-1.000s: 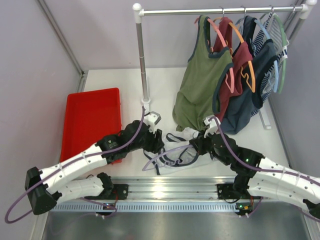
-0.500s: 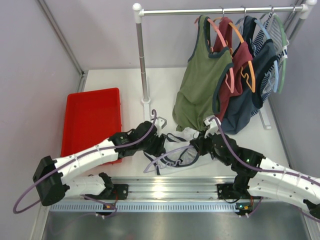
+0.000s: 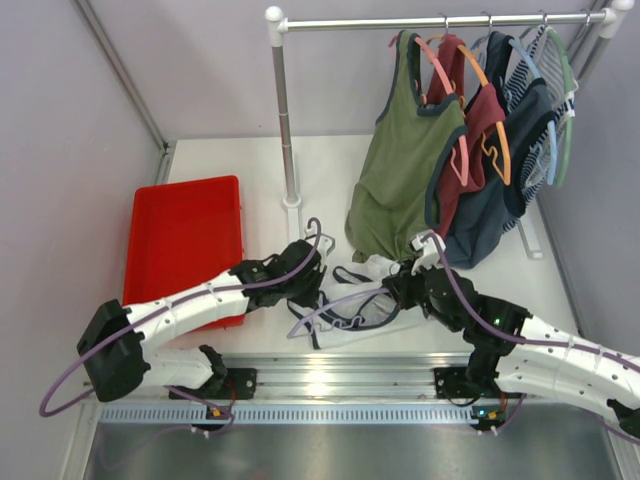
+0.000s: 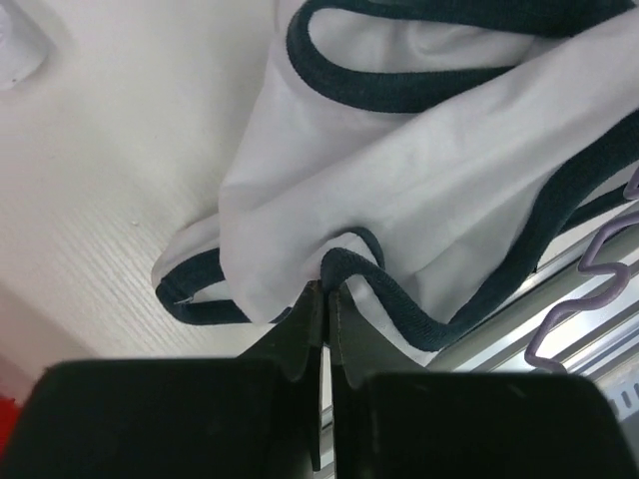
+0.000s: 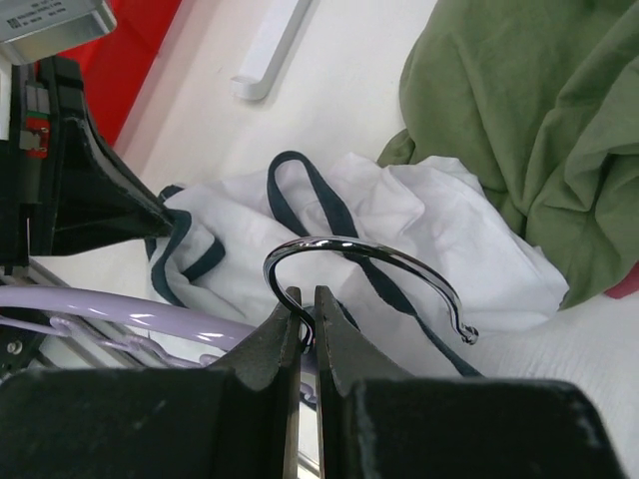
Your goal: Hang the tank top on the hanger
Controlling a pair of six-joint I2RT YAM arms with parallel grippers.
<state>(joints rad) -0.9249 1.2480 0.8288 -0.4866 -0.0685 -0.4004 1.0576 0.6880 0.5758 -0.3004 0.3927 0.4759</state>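
The white tank top (image 3: 372,268) with navy trim lies crumpled on the table between my two arms. My left gripper (image 3: 306,291) is at its left edge. In the left wrist view the gripper (image 4: 326,290) is shut on a fold of the navy trim of the tank top (image 4: 419,150). The lavender hanger (image 3: 325,305) lies across the tank top. My right gripper (image 5: 308,299) is shut on the stem of the hanger's metal hook (image 5: 349,244), above the white fabric (image 5: 419,225). The hanger's purple arm (image 5: 130,321) runs off to the left.
A red tray (image 3: 185,245) sits at the left. The clothes rack's pole (image 3: 285,110) rises behind the left gripper. An olive-green top (image 3: 400,170), a maroon top (image 3: 487,120) and darker garments hang at the back right. An aluminium rail (image 3: 330,375) runs along the near edge.
The left gripper has moved down onto the tank top's edge and closed on its navy trim. The right gripper has kept its hold on the hanger hook and has not moved.
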